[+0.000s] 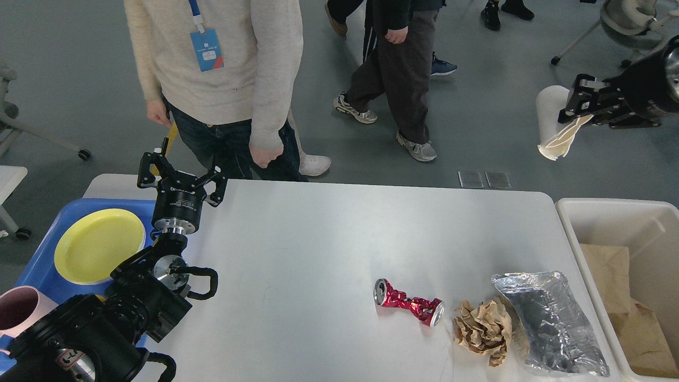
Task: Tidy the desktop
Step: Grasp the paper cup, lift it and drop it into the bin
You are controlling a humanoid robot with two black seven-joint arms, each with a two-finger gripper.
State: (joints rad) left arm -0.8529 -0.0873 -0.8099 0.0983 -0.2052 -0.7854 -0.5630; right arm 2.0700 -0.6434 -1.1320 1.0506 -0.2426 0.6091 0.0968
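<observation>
your right gripper [570, 109] is pinching a crumpled white paper cup [551, 122], fingers pressed against its side, and it holds the cup high, out past the far right corner of the desktop [318, 249]. below it, toward you, sits the cream bin [610, 212] with brown paper [626, 313] lying inside. down and to the left of that gripper, on the near right part of the desktop, lie a flattened silver foil bag [551, 321], a wad of crumpled brown paper [482, 329] touching the bag's left edge, and just left of the wad a crushed red can [408, 306] on its side.

your left gripper [180, 172] is held level over the desktop's far left edge, fingers spread wide with nothing between them. just left of it a yellow plate [98, 244] rests in the blue tray [42, 265], and nearer you a pink cup [18, 310] shows at the frame edge. beyond that gripper a person in a cream sweater [223, 63] stands at the table's far side.
</observation>
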